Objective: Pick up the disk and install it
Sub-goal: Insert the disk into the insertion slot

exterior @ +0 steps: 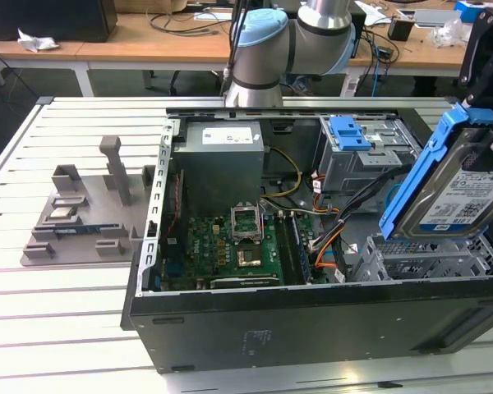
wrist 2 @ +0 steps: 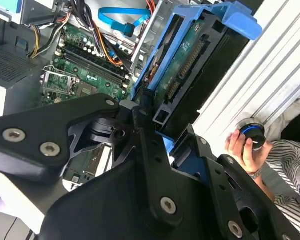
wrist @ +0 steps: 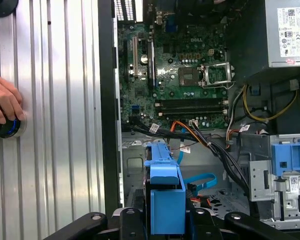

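Note:
The disk (exterior: 464, 195), a silver drive with a barcode label in a blue plastic frame, hangs tilted on edge at the exterior view's right. My gripper (exterior: 486, 115) is shut on its upper end. The disk is in the air over the metal drive cage (exterior: 427, 264) in the open computer case (exterior: 312, 320) and touches nothing below. In the second wrist view the black fingers (wrist 2: 145, 145) clamp the disk (wrist 2: 187, 60), whose green circuit side shows. In the first wrist view the disk (wrist: 165, 187) is seen edge-on between the sides of my gripper (wrist: 165, 222).
Inside the case lie the green motherboard (exterior: 230, 242), a grey power supply box (exterior: 222, 160) and orange and black cables (exterior: 329, 238). Another blue bracket (exterior: 349, 131) sits in the upper bay. A grey fixture (exterior: 86, 213) stands on the slatted table. A person's hand (wrist: 4, 102) rests on a round knob.

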